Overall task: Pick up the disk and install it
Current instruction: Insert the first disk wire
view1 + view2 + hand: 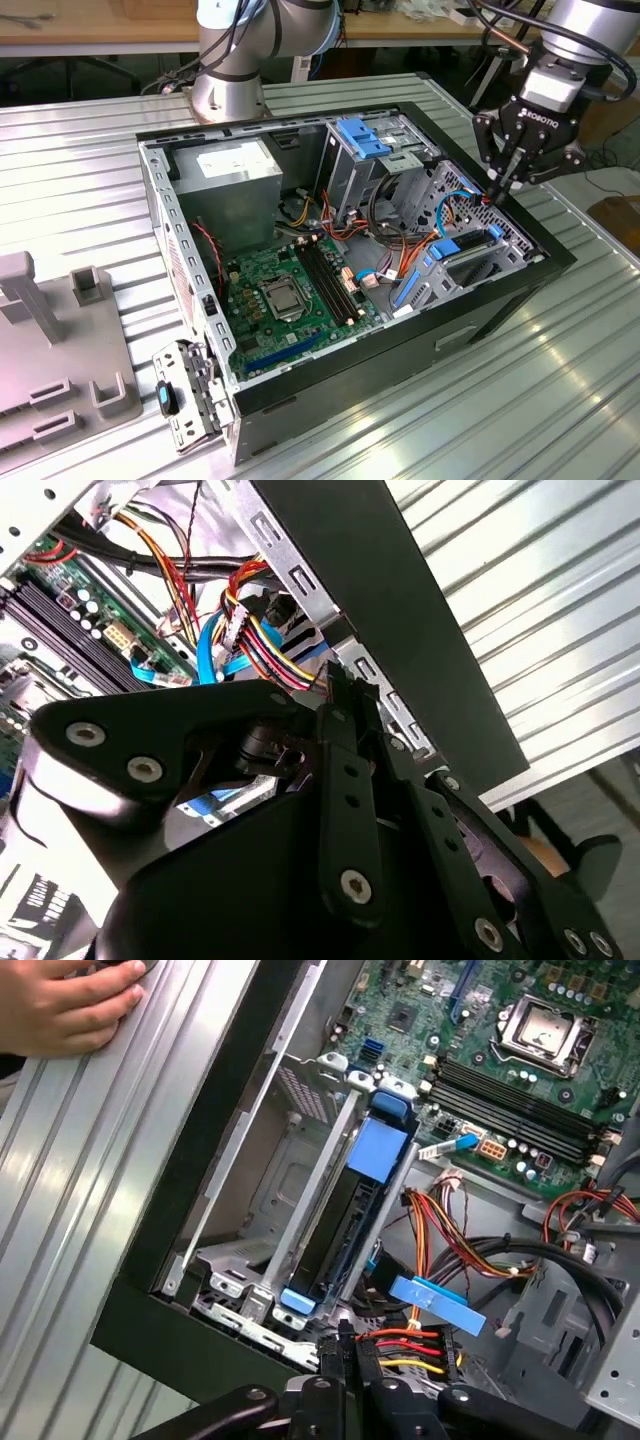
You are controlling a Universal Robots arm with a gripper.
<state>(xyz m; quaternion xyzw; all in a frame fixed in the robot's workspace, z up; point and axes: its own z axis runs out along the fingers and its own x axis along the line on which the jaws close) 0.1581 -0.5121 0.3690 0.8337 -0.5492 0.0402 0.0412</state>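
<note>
Install looks nearly done: grey metal disk in blue plastic carrier [345, 1210] sits slotted in the drive cage [262, 1160]; black claw [497, 188], pinched shut, seemingly grips red-yellow wires [405, 1338], needing clearance.

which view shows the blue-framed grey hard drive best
First wrist view: the grey metal hard drive in its bright blue plastic carrier stands on edge in the bay, full length visible. Exterior view: only its upper edge. Second wrist view: the gripper blocks it.

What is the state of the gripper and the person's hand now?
Gripper: closed, tips at the coloured wires; it seems to grip them.
Hand: resting on the table, holding nothing.
</note>
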